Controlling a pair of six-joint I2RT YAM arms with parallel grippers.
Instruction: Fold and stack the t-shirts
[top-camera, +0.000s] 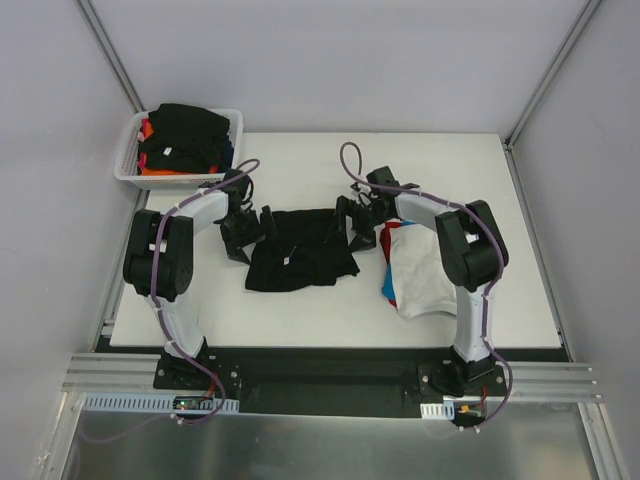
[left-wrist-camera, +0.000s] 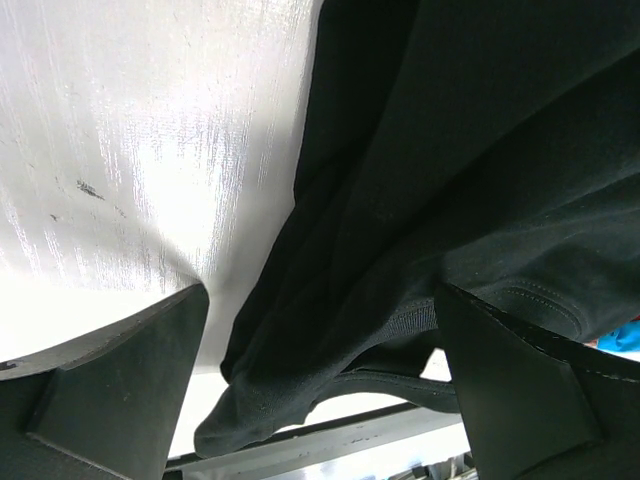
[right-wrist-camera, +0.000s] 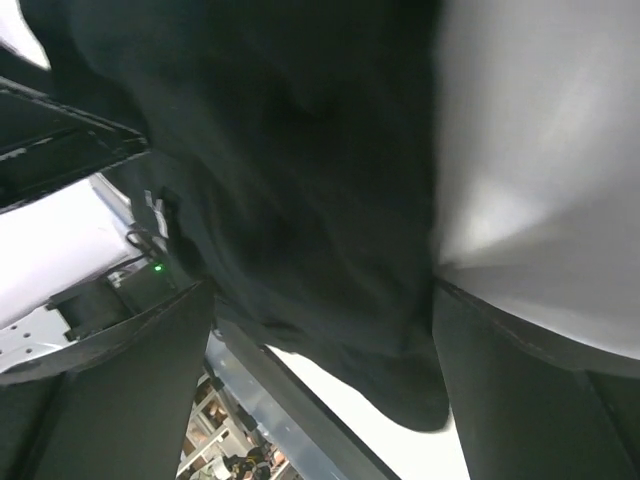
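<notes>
Both sets of jaws stand released. The left jaws, seen from the left wrist, are spread wide, with a fold of the black t-shirt (left-wrist-camera: 450, 150) lying loose between the 2 dark fingers (left-wrist-camera: 110, 390), not pinched. The right jaws are just as wide apart in the right wrist view, with the same black cloth (right-wrist-camera: 300, 150) filling the gap between them.

From above, the black t-shirt (top-camera: 300, 250) lies rumpled at the middle of the white tabletop (top-camera: 480, 180). The left jaws are at its left edge and the right jaws at its upper right corner. A small white tag (top-camera: 287, 259) shows on it, too small to read.

At centre right of the frame lies a white t-shirt (top-camera: 425, 275), with a red edge (top-camera: 385, 240) and a blue edge (top-camera: 388, 290) peeping out from beneath. The right arm (top-camera: 470, 250) covers part of it.

In the upper left, a white mesh basket (top-camera: 130, 165) holds another black shirt (top-camera: 185, 130) over orange cloth (top-camera: 165, 172). A speck of white on that shirt cannot be read either.

No writing or brand is legible anywhere. The right wrist view is blurred; its pale right half (right-wrist-camera: 540, 130) could be tabletop or cloth. A sliver of blue (left-wrist-camera: 625, 335) is cut off at the right edge of the left wrist view.
</notes>
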